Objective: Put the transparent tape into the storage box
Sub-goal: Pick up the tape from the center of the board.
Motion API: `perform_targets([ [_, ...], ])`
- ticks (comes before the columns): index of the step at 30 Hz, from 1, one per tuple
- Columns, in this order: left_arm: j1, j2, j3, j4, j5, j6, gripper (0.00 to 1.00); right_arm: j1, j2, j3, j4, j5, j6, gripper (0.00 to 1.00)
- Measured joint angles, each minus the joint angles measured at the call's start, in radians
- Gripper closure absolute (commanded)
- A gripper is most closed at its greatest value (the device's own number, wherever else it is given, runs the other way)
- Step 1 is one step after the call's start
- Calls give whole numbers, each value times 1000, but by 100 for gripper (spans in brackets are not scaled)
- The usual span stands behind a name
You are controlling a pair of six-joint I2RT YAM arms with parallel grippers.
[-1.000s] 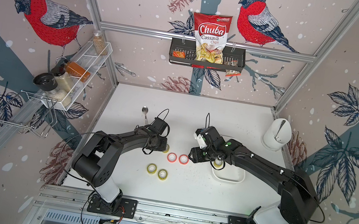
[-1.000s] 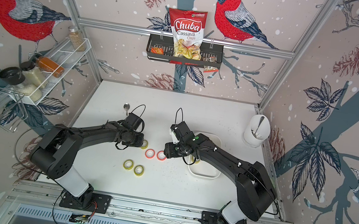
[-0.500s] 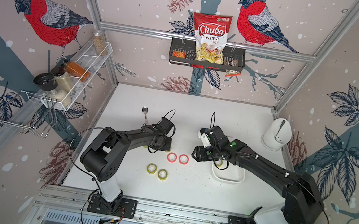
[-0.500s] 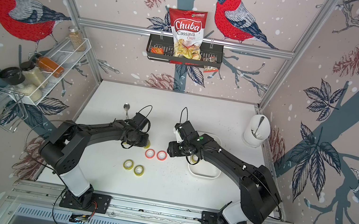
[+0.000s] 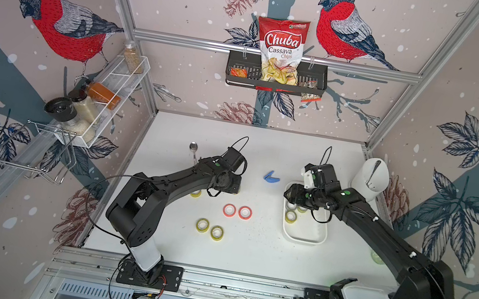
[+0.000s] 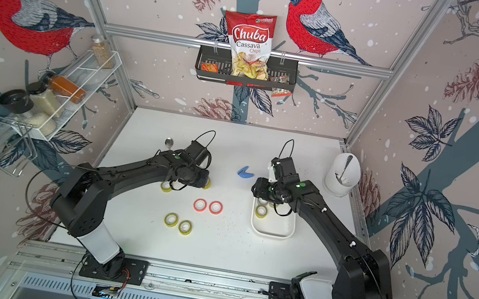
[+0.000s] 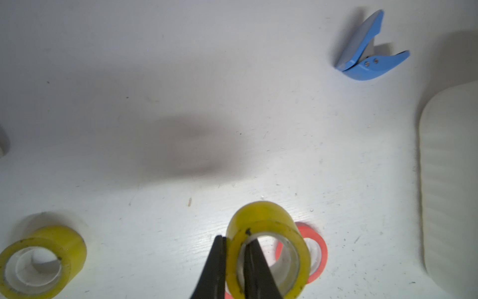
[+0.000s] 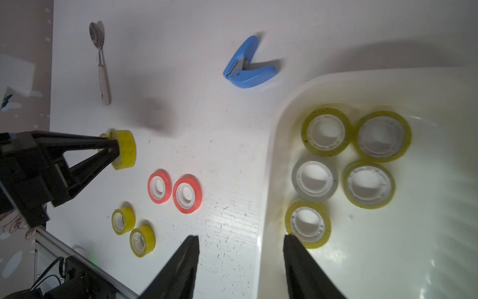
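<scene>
One tape roll [image 7: 266, 248] is clamped by its wall in the left gripper [image 7: 236, 239], near the middle of the worktop [image 5: 245, 258]. The box [image 5: 302, 239] lies toward the right edge, where the right gripper [image 8: 241, 236] hovers with jaws apart, empty.

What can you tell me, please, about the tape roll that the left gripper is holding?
The tape roll is yellowish, translucent tape wound on a whitish plastic core, with dark specks along its rim. It is held roughly flat and appears lifted off the white table. The left gripper pinches its wall: one of the black fingers outside, the other through the core.
</scene>
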Motion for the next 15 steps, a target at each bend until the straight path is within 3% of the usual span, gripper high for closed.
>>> perform_targets([
  [7, -81, 51, 148, -46, -3, 1, 87, -193, -68, -64, -35, -4, 3, 42],
  [15, -180, 169, 325, -71, -2, 53, 87, -343, -129, -97, -60, -19, -4, 41],
])
